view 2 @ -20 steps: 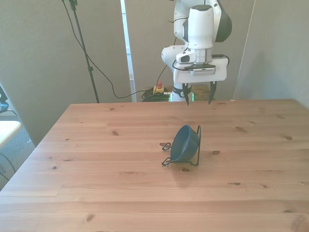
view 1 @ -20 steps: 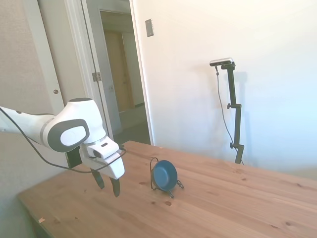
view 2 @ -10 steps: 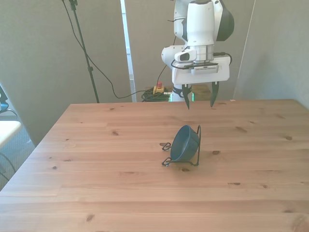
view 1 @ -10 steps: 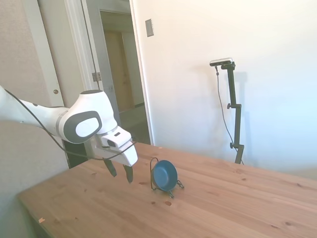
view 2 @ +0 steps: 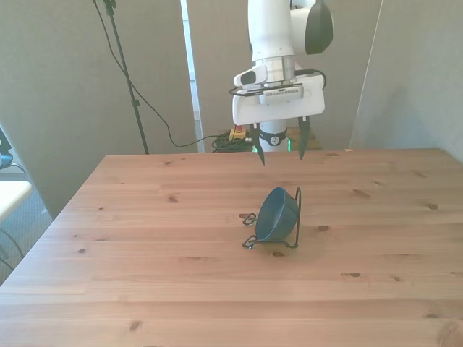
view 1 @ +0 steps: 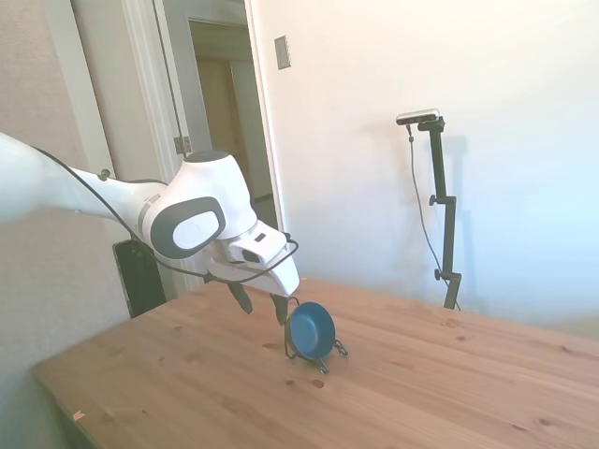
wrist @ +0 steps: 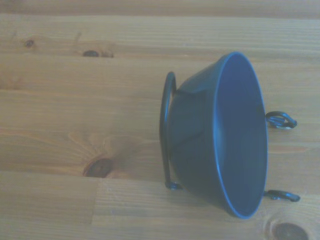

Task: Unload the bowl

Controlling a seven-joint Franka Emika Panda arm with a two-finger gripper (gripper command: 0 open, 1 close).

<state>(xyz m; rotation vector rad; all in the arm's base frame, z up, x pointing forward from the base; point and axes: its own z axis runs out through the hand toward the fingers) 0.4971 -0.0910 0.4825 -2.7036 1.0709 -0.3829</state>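
Hovering above the tabletop (view 2: pixel 145 246), the tool (view 2: pixel 281 149) hangs with its two dark fingers (view 2: pixel 303 142) spread apart, nothing between them. The bowl (view 2: pixel 274 215) sits on its side in the thin black wire stand (view 2: pixel 295 218), its rim upright, near the middle of the tabletop. The tool is above the bowl and well apart from it; in the side view it (view 1: pixel 263 307) shows just beside the bowl (view 1: pixel 311 328). From the wrist, the bowl (wrist: pixel 220 135) leans against the stand's loop (wrist: pixel 166 125).

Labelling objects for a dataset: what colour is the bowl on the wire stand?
Plain glossy blue bowl, no pattern; clearest in the wrist view.
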